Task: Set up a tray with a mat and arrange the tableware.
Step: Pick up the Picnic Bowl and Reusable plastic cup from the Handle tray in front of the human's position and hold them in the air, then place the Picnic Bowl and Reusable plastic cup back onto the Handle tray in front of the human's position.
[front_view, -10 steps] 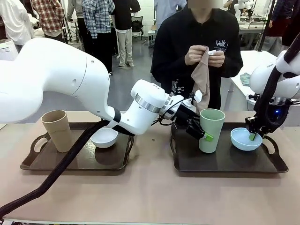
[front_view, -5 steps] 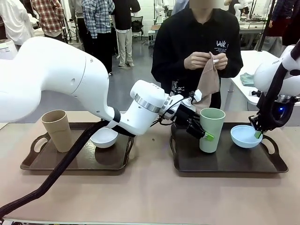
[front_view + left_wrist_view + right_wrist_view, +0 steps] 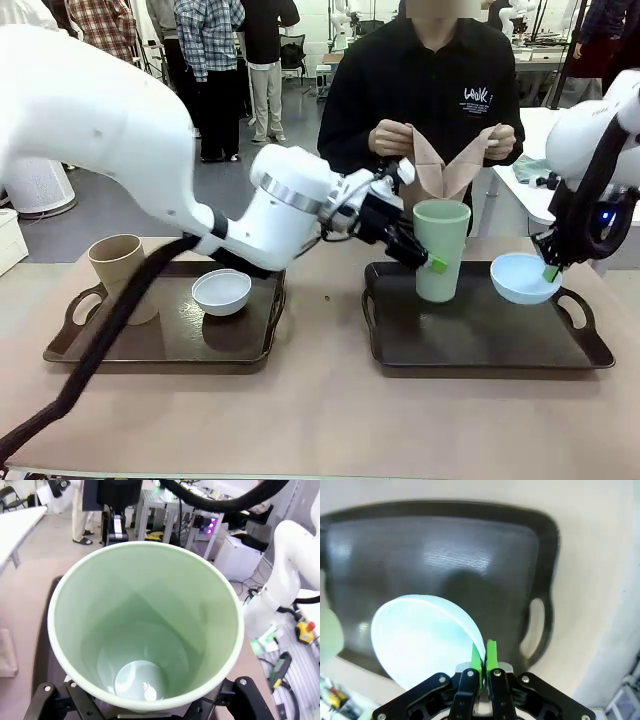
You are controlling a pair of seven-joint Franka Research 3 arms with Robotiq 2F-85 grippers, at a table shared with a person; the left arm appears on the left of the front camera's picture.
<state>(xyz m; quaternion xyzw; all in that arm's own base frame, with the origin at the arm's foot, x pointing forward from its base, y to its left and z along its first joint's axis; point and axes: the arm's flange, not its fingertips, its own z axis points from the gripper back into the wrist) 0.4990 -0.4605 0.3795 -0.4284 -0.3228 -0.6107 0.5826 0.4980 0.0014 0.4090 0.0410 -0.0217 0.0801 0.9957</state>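
My left gripper (image 3: 422,259) grips the tall pale green plastic cup (image 3: 441,240), and my right gripper (image 3: 482,656) pinches the round light blue bowl (image 3: 422,637) by its rim.

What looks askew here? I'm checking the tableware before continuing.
The light blue bowl hangs above the right tray, pinched only at its rim by the right pincer, seemingly tilted. The pale green cup, in the left pincer, looks upright. Nothing spilled.

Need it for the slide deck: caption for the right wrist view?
Right tool pinches the rim of the light blue bowl over the dark tray.
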